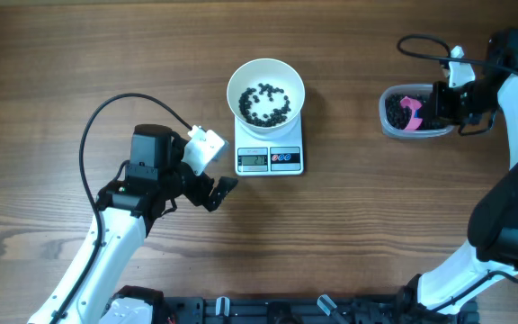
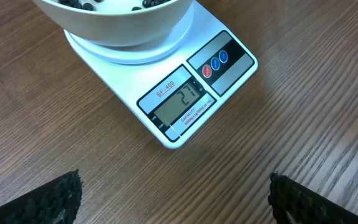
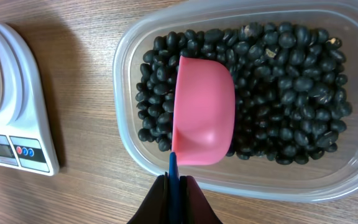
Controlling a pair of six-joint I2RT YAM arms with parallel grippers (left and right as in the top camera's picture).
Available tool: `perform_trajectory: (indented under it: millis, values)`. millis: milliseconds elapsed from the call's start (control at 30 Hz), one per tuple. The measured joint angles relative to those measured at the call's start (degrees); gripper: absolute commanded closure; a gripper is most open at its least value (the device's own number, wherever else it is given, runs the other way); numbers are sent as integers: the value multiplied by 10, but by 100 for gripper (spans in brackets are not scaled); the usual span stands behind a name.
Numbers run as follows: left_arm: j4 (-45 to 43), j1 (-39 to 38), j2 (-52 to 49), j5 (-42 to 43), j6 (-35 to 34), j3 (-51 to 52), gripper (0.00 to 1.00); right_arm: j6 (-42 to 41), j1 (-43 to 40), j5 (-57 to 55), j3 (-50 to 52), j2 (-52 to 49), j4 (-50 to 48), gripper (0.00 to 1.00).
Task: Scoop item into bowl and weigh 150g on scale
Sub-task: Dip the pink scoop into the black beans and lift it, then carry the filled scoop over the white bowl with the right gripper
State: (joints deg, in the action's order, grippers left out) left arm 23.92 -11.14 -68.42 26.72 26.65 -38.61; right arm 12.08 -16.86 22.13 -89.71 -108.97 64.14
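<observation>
Right gripper (image 3: 174,184) pinches pink plastic scoop (image 3: 204,112) above small black beans (image 3: 291,81) at clear tub (image 3: 122,74) rim; left gripper (image 2: 174,196) spread left of flat white scale (image 2: 235,65).

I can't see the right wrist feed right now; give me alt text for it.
The right gripper, jaws shut on the blue handle of a pink scoop, holds it over, perhaps touching, black beans in a clear tub. No beans show on the scoop. The scale sits at the left edge.

My left wrist view crops the bowl (image 2: 123,28) at its top edge; the scoop (image 3: 204,118) handle hides between my 2 right fingers (image 3: 151,210).
</observation>
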Motion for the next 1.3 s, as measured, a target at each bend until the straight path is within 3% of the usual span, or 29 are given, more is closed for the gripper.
perform_trajectory:
  millis: [600,1033,1300]
  values:
    - [0,0,0,0,0,0,0,61,-146,195,15,-2,46,96]
    - [0,0,0,0,0,0,0,134,-136,359,23,-3,148,96]
    - [0,0,0,0,0,0,0,132,-32,394,18,-3,165,95]
